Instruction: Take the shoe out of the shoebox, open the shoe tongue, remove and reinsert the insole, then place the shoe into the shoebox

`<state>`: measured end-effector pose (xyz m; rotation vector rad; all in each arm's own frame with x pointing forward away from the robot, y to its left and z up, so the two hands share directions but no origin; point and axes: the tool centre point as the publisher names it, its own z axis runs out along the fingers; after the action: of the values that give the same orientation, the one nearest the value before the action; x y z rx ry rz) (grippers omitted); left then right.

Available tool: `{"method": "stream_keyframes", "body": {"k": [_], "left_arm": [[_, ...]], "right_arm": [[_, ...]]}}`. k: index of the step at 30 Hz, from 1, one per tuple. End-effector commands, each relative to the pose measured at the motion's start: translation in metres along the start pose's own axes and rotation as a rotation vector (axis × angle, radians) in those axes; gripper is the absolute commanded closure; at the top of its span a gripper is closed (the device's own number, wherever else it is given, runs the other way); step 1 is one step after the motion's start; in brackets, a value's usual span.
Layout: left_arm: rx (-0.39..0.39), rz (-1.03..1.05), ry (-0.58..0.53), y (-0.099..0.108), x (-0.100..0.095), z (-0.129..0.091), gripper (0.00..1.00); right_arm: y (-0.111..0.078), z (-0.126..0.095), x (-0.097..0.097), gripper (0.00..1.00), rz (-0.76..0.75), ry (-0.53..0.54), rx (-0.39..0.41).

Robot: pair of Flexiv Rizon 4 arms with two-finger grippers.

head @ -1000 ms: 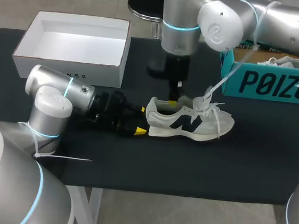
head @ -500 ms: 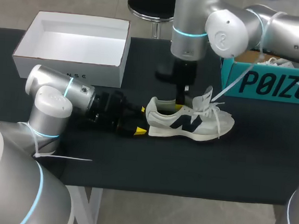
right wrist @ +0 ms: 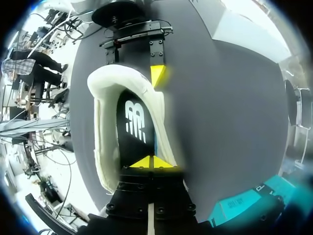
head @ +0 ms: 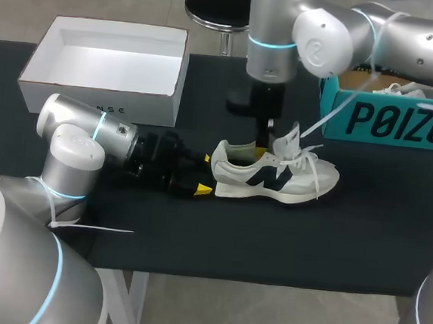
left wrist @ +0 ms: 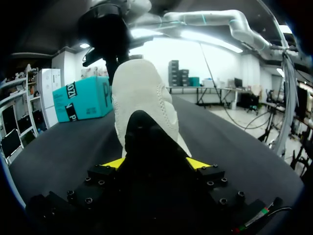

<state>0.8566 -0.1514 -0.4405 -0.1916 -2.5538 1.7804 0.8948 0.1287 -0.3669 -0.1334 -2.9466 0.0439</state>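
A grey-white sneaker (head: 276,176) lies on its sole in the middle of the black table, toe to the right, tongue and laces (head: 297,148) lifted. My left gripper (head: 205,175) lies low on the table with its yellow tips on either side of the heel (left wrist: 142,93), shut on it. My right gripper (head: 262,146) points straight down into the shoe's opening. In the right wrist view its tips (right wrist: 153,161) are pressed together, shut, just over the black insole (right wrist: 134,127). I cannot tell whether they pinch the insole.
An open white box (head: 101,89) stands at the back left. A teal shoebox (head: 391,120) with another light shoe (head: 420,90) inside stands at the back right, close behind my right arm. Bare black table lies in front of the sneaker.
My right arm has shifted slightly to the right above the shoe's opening, and the tongue and laces moved a little. The left arm and the shoe stayed put.
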Motion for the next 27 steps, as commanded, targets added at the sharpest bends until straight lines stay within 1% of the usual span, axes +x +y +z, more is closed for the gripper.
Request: {"method": "stream_keyframes", "body": {"k": [1, 3, 4, 5, 6, 8, 9, 11, 15, 21, 27], "left_arm": [[-0.001, 0.0, 0.001, 0.003, -0.001, 0.001, 1.0], [-0.001, 0.0, 0.001, 0.003, -0.001, 0.001, 1.0], [-0.001, 0.0, 0.001, 0.003, -0.001, 0.001, 1.0], [-0.001, 0.0, 0.001, 0.003, -0.001, 0.001, 1.0], [-0.001, 0.0, 0.001, 0.003, -0.001, 0.001, 1.0], [-0.001, 0.0, 0.001, 0.003, -0.001, 0.001, 1.0], [-0.001, 0.0, 0.001, 0.003, -0.001, 0.001, 1.0], [-0.001, 0.0, 0.001, 0.003, -0.001, 0.001, 1.0], [-0.001, 0.0, 0.001, 0.003, -0.001, 0.001, 1.0], [-0.001, 0.0, 0.001, 0.003, -0.001, 0.001, 1.0], [-0.001, 0.0, 0.001, 0.003, -0.001, 0.001, 1.0]], "right_arm": [[0.005, 0.008, -0.005, 1.0, -0.003, 0.016, 0.008], [0.005, 0.01, -0.004, 1.0, -0.004, 0.022, 0.006], [0.005, 0.011, -0.004, 0.94, -0.005, 0.024, 0.006], [0.005, 0.012, -0.003, 0.84, -0.005, 0.028, 0.006], [0.005, 0.012, -0.003, 0.79, -0.005, 0.029, 0.006], [0.005, 0.013, -0.002, 0.76, -0.004, 0.034, 0.003], [0.004, 0.013, -0.002, 0.71, -0.004, 0.035, 0.003], [0.004, 0.014, 0.0, 0.68, -0.004, 0.039, 0.004], [0.002, 0.015, 0.001, 0.7, 0.001, 0.043, 0.004], [0.001, 0.018, 0.003, 0.69, 0.002, 0.054, 0.012], [0.003, 0.032, 0.008, 0.71, -0.002, 0.075, 0.015]]}}
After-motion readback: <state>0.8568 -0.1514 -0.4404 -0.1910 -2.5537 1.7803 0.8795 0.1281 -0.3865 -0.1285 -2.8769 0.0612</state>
